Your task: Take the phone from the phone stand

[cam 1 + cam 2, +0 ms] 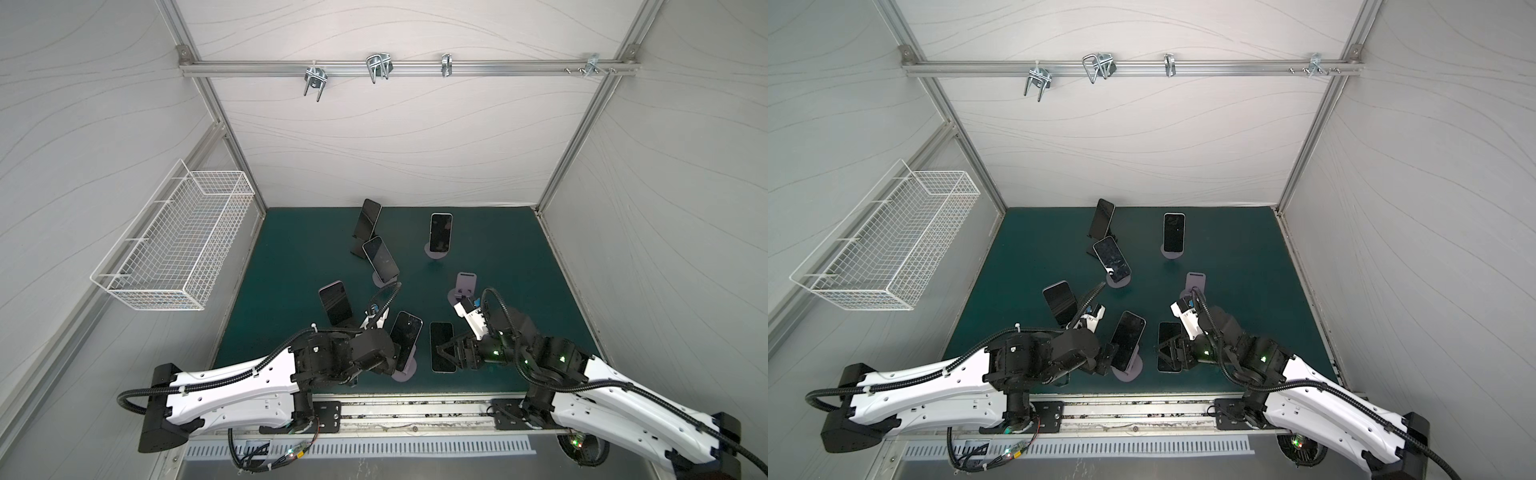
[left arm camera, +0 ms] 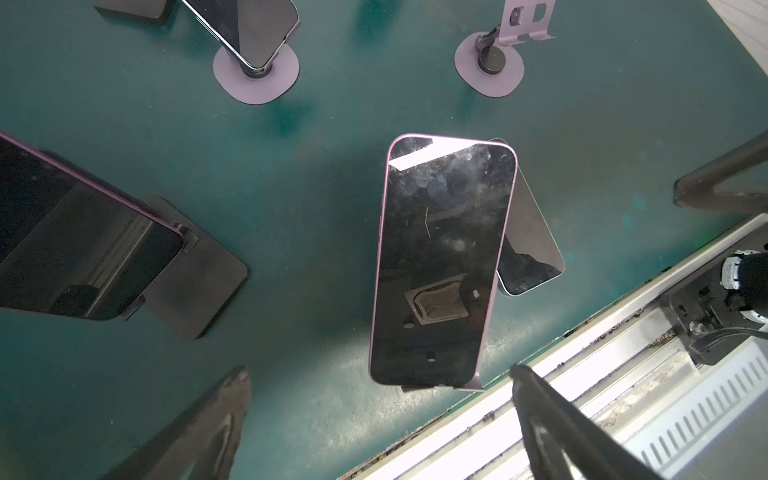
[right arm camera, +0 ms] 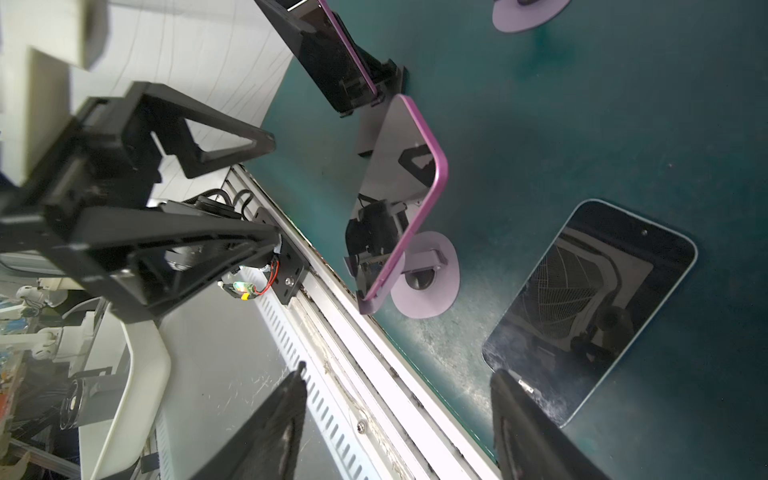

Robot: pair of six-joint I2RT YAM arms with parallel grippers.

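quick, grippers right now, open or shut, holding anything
left gripper: open, holding nothing
right gripper: open, holding nothing

A phone with a pink-purple rim (image 1: 406, 340) (image 2: 440, 266) leans back, dark screen up, on a lilac stand (image 1: 406, 373) (image 3: 432, 286) with a rounded base, near the middle of the worktop's front edge. Just beside it, towards the right edge, a pale-rimmed phone (image 1: 442, 347) (image 3: 590, 307) lies flat, screen up. Further back is an empty stand (image 1: 465, 284) (image 2: 490, 66), also lilac, cradle tilted. Four other phones sit propped on stands, three between the centre and the back edge and one nearer the front, on the left.
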